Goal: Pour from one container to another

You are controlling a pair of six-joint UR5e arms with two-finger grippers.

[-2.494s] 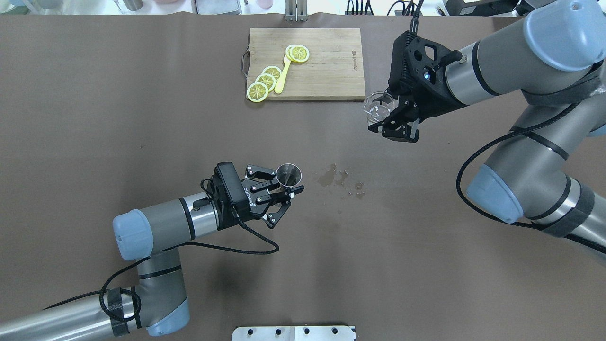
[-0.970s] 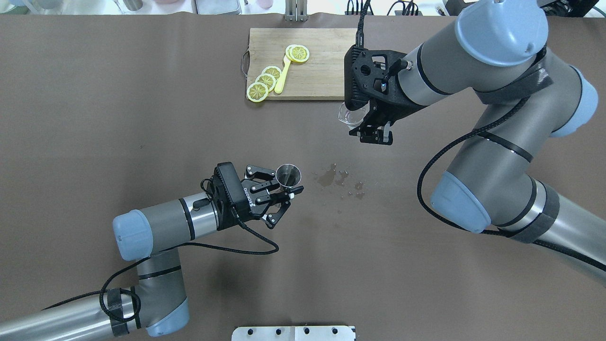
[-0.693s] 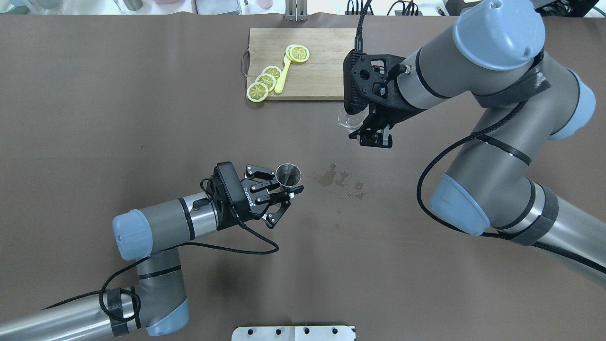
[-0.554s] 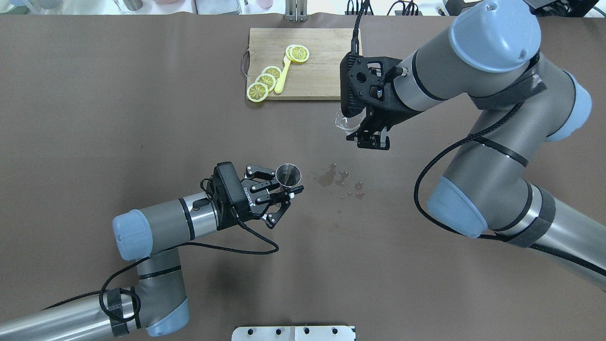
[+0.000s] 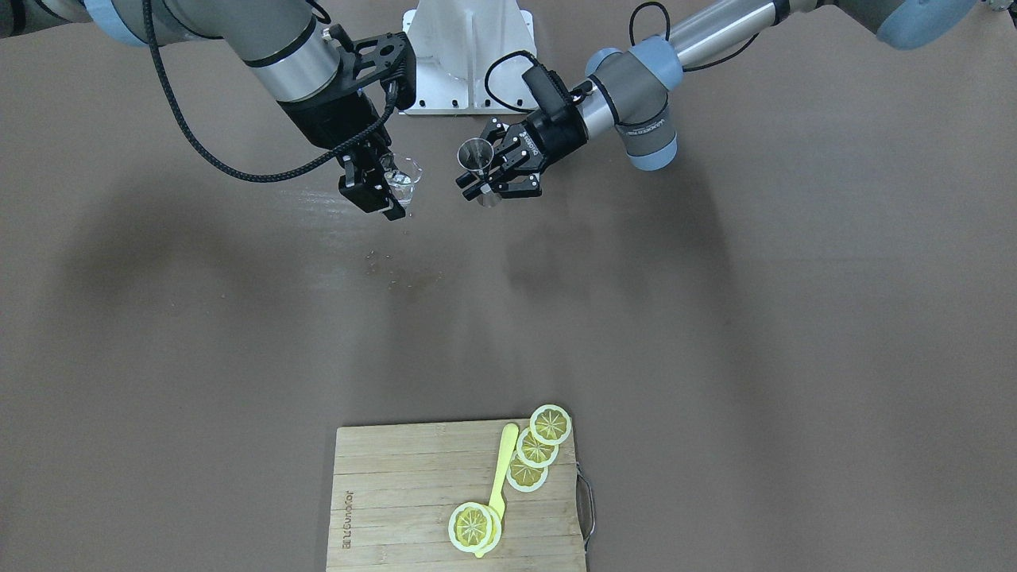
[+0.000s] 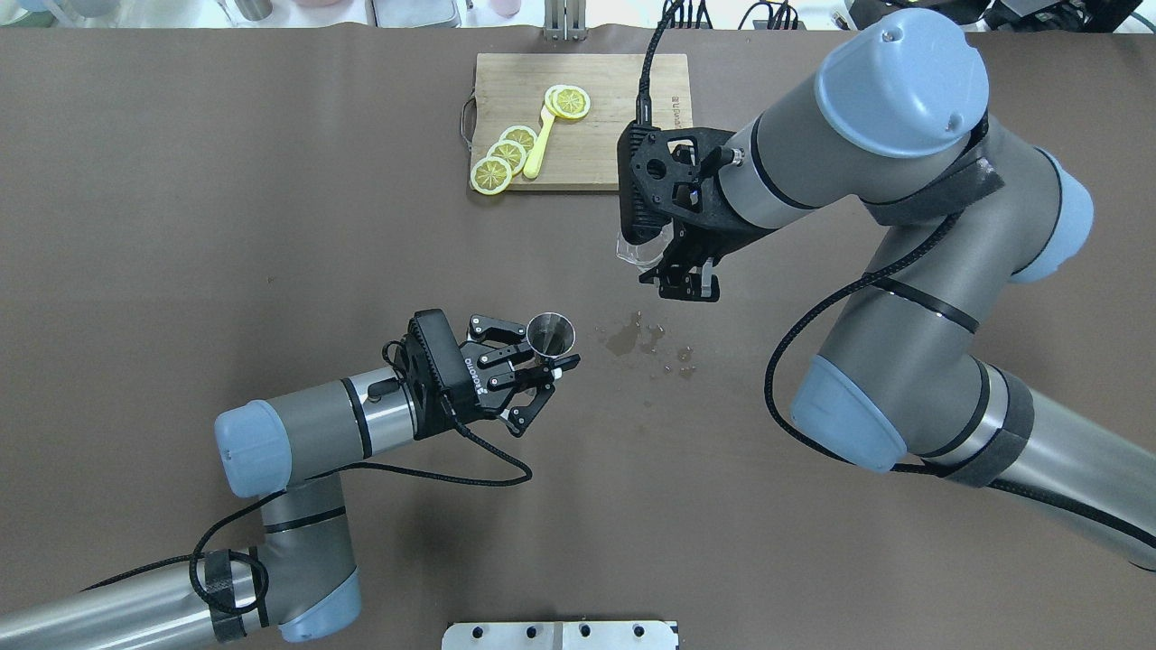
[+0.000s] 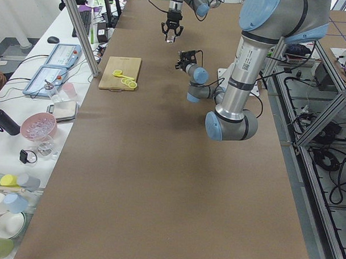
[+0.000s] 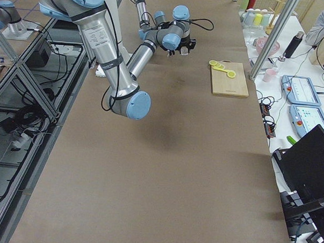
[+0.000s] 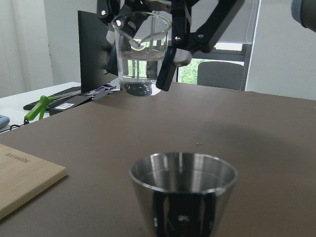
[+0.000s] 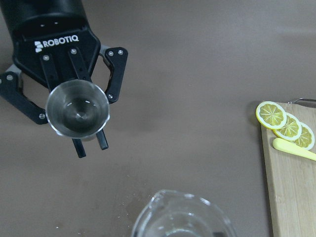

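glass cup (image 6: 631,255) mostly hidden under right gripper (image 6: 683,283) overhead; jigger (image 9: 183,195) lower cone cut off in left wrist view

ROBOTIQ on left gripper (image 10: 90,144); board (image 6: 614,99) print unclear

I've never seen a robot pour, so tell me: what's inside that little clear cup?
Clear liquid, like water, fills roughly the lower half of the glass cup. Fingers of the right claw cover parts of its sides, hiding the liquid there.
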